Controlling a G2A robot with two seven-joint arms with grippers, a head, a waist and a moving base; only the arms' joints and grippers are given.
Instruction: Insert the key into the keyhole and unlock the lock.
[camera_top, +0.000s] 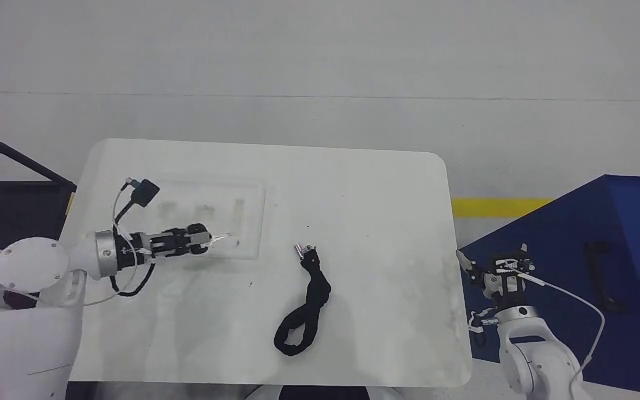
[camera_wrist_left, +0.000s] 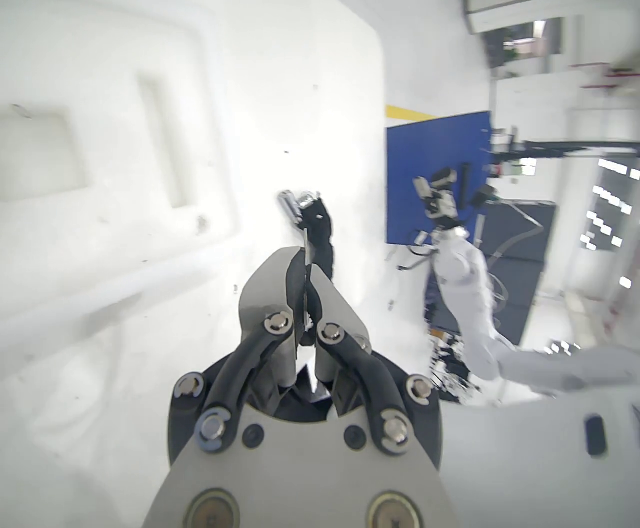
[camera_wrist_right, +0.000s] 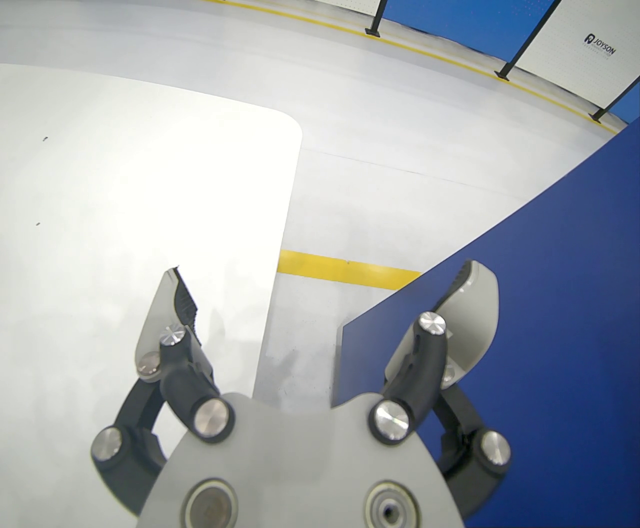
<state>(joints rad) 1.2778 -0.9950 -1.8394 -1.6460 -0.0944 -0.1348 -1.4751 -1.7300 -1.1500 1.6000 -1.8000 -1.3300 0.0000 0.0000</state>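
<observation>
A black cable lock lies looped on the white table's middle, its silver lock head at the far end of the loop. My left gripper hovers at the table's left, over the white foam tray, shut on a thin metal key whose blade juts past the fingertips and points toward the lock head. The key stands well apart from the lock. My right gripper hangs open off the table's right edge, holding nothing; the top view shows it there.
The foam tray has several shallow recesses. A blue panel stands beside the table's right edge, close to the right arm. A yellow floor line runs behind it.
</observation>
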